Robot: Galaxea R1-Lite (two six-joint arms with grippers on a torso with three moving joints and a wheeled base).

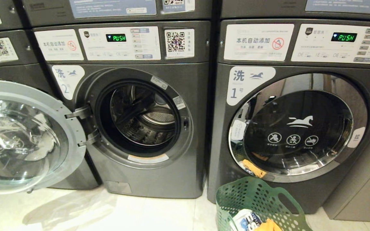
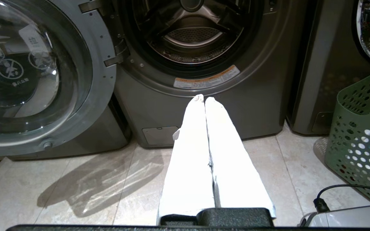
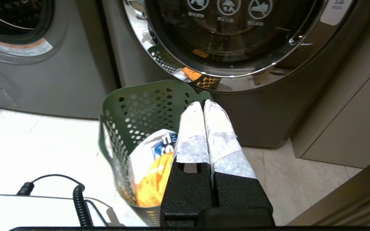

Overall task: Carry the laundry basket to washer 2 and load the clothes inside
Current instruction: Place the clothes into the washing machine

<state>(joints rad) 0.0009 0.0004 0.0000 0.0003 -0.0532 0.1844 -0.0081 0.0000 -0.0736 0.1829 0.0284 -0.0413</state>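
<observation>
The green perforated laundry basket (image 1: pixel 252 199) (image 3: pixel 140 109) (image 2: pixel 361 134) stands on the floor in front of washer 1, holding a white garment with blue print (image 3: pixel 149 147) and an orange garment (image 3: pixel 153 183). Washer 2 (image 1: pixel 146 128) (image 2: pixel 198 64) is to its left, its round glass door (image 1: pixel 21 138) swung wide open and the drum empty. My left gripper (image 2: pixel 204 98) is shut and empty, hanging in front of washer 2's base. My right gripper (image 3: pixel 203 102) is shut and empty above the basket's near rim. Neither arm shows in the head view.
Washer 1 (image 1: pixel 300 128) on the right has its chrome-rimmed door closed. Another grey machine sits behind the open door at the left. A beige cabinet wall (image 3: pixel 348 122) stands right of washer 1. A black cable (image 3: pixel 79 199) lies on my base. The floor is pale tile.
</observation>
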